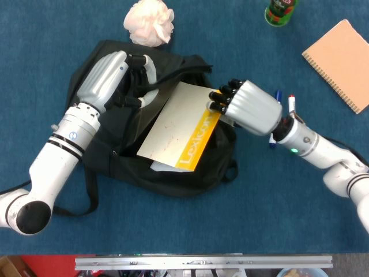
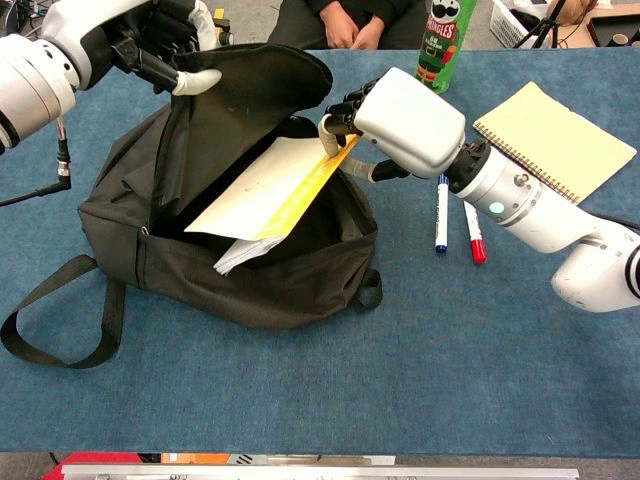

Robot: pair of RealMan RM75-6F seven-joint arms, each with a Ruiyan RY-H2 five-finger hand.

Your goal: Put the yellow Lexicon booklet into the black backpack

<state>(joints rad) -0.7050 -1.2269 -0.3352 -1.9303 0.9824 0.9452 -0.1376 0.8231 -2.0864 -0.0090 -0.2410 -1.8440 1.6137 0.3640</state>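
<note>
Booklet: the thin yellow-spined Lexicon booklet (image 2: pixel 268 190) is held tilted over the mouth of the soft black fabric backpack (image 2: pixel 240 270), lower end not yet inside.
Right hand (image 1: pixel 245 107): pinches the booklet's upper edge.
Left hand (image 2: pixel 165 40): grips the backpack's top flap, lifting it so the opening gapes.
Progress: still above the opening; lowering it in and release remain, I judge.
Surface: blue carpeted table (image 2: pixel 400 380); two markers (image 2: pixel 455 222), a spiral notebook (image 1: pixel 341 55) near the right edge; a Pringles can (image 2: pixel 443 40), a pale mesh sponge (image 1: pixel 149 22) at the far edge.
Room: a seated person beyond the far edge.
</note>
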